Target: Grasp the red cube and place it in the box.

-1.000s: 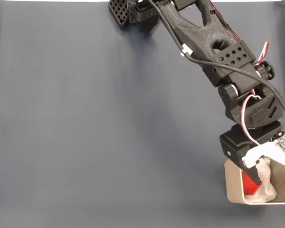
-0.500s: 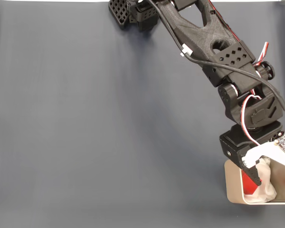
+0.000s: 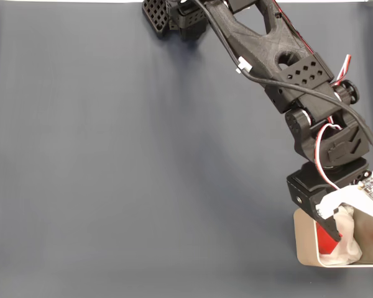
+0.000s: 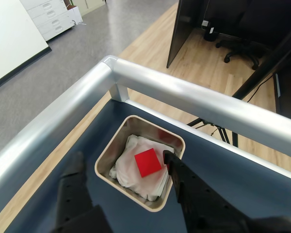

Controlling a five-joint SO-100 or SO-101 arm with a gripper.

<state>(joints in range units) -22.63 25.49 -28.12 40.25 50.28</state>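
The red cube (image 4: 147, 162) lies flat on the crumpled white lining inside the beige box (image 4: 108, 151), seen from above in the wrist view. My gripper (image 4: 122, 158) hangs over the box, open, with one dark finger on each side and nothing held. The right finger's tip is close to the cube's edge, apart from it. In the fixed view the gripper (image 3: 336, 227) covers only the upper part of the box (image 3: 306, 248) at the lower right, and part of the cube (image 3: 326, 239) shows as a red patch beside the lining.
The dark blue table mat (image 3: 143, 161) spreads left of the box. A silver metal rail (image 4: 184, 99) borders the table just beyond the box, with the floor and office furniture behind it. The arm's base (image 3: 174, 15) sits at the top of the fixed view.
The red patch under the gripper has shrunk a little in the fixed view. The arm has barely moved.
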